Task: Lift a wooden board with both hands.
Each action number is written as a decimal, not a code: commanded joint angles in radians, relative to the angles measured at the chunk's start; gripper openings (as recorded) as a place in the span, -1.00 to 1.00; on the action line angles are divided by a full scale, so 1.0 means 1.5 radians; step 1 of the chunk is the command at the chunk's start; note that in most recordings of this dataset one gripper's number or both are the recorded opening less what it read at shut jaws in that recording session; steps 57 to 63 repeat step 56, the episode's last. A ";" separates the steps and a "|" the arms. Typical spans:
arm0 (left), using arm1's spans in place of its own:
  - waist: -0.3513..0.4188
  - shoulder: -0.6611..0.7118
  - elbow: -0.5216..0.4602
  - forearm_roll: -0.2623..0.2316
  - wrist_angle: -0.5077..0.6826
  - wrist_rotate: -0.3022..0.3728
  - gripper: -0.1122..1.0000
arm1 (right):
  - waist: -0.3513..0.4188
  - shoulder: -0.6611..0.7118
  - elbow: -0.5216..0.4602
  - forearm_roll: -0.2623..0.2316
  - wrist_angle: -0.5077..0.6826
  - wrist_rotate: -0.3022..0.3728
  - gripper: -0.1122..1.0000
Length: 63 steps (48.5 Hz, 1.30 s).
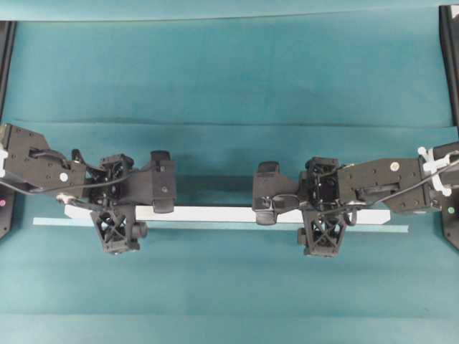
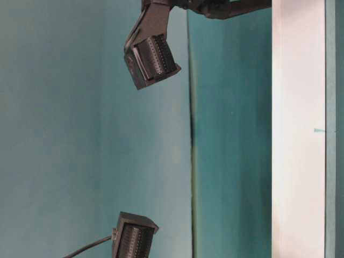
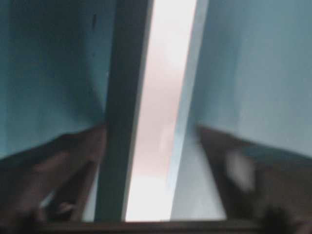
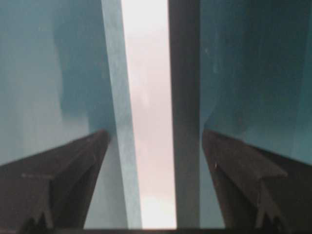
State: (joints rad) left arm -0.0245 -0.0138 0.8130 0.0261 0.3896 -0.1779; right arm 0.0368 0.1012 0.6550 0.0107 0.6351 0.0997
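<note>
The wooden board point(image 1: 211, 213) is a long white plank lying across the teal cloth, next to a pale tape strip point(image 1: 215, 225). My left gripper point(image 1: 163, 185) stands open over the plank's left part, one finger on each side. My right gripper point(image 1: 267, 192) stands open the same way over the right part. In the left wrist view the board point(image 3: 161, 107) runs between the spread fingers point(image 3: 53, 165) with gaps on both sides. The right wrist view shows the board point(image 4: 148, 107) midway between the two fingers point(image 4: 234, 165), untouched. A dark band runs along one long side of the board.
The teal cloth has a fold line point(image 1: 229, 125) behind the arms. Black frame posts stand at the far left point(image 1: 6, 57) and far right point(image 1: 450, 57). In the table-level view two ribbed black finger pads point(image 2: 153, 59) hang apart from the board point(image 2: 298, 134).
</note>
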 commanded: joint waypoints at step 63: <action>0.007 -0.408 0.002 0.000 -0.012 0.047 1.00 | -0.045 -0.344 0.034 -0.002 -0.167 0.008 0.85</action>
